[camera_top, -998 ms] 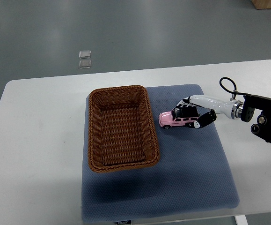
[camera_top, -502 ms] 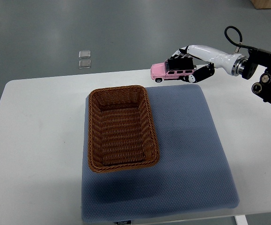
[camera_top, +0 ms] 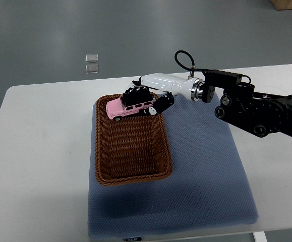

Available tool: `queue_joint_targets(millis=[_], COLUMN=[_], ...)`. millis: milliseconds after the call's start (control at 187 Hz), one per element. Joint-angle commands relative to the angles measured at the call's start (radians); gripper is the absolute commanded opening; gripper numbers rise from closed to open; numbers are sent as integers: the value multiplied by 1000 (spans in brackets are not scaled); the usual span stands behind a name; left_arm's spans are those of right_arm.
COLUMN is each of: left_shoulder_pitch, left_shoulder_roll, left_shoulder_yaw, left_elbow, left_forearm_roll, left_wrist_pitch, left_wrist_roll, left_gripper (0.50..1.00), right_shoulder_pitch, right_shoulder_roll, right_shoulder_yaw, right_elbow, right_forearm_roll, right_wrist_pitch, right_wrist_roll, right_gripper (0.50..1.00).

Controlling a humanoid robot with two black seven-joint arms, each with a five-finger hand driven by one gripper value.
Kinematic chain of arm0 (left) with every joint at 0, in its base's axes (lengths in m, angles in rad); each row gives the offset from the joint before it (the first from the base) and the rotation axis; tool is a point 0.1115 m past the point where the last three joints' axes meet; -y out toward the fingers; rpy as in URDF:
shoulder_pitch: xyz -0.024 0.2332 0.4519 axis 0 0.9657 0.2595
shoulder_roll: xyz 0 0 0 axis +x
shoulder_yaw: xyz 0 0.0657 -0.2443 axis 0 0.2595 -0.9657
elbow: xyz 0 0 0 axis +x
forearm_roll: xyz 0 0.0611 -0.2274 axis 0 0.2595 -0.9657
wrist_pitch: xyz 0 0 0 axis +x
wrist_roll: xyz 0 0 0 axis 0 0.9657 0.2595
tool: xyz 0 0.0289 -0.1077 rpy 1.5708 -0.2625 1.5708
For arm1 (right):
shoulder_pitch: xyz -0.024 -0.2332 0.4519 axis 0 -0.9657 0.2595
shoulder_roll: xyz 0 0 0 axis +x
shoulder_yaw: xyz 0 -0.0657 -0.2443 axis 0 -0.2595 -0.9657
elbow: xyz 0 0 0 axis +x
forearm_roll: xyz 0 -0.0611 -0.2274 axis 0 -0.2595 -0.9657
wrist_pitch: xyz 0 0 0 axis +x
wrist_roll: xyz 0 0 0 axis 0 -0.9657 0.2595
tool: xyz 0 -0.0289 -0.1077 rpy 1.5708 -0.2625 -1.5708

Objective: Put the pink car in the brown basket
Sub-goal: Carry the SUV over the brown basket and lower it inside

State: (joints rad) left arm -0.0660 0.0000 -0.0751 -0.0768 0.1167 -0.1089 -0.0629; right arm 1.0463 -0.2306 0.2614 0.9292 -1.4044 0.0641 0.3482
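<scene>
The pink toy car (camera_top: pixel 125 107) is held over the far end of the brown wicker basket (camera_top: pixel 161 146), tilted a little, nose toward the left. My right hand (camera_top: pixel 144 101) is shut on the car's rear part, fingers wrapped over its dark roof and back. The right arm reaches in from the right edge across the blue mat (camera_top: pixel 206 166). The basket holds nothing else that I can see. The left arm is not in view.
The basket sits on the left part of the blue mat, which lies on a white table (camera_top: pixel 40 151). Two small clear squares (camera_top: pixel 91 64) lie on the grey floor beyond the table's far edge.
My right hand lifted the car off the mat, carried it up and back, then swung it left and down to hang over the basket's far end.
</scene>
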Motion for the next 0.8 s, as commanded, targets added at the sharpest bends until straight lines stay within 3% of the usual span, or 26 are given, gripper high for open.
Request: queue_joint_targets(millis=[0,91,208,368,491,667,795], left_shoulder_pitch=[0,0,0,0,0,0,0], left_shoulder_roll=[0,0,0,0,0,0,0], left_shoulder_yaw=[0,2,2,3,3,2,2], left_elbow=[0,-1,-1,-1,-3,-1,-1], left_forearm_roll=[0,0,0,0,0,0,-2], left_wrist_pitch=[0,0,0,0,0,0,0], left_wrist_roll=[0,0,0,0,0,0,0], left_gripper=[1000,1000,1000,1000,1000,1000,1000], right_shoulder_pitch=[0,-3,-9,-17,-22,-28,-64], right_shoulder_roll=[20,30,30,31,31,24,13], right_shoulder_yaw=[-27,-41,-41,-41,-39,-24,28], right_elbow=[-20,-32,-35,-38,-43,-43,-47], right_forearm_roll=[-1,-1,-1,1,1,4,64], right_wrist_pitch=[-1,-1,-4,-32,-35,-46,-95], right_wrist_roll=[0,0,0,0,0,0,0], right_gripper=[506,549,699,856,895,895,895])
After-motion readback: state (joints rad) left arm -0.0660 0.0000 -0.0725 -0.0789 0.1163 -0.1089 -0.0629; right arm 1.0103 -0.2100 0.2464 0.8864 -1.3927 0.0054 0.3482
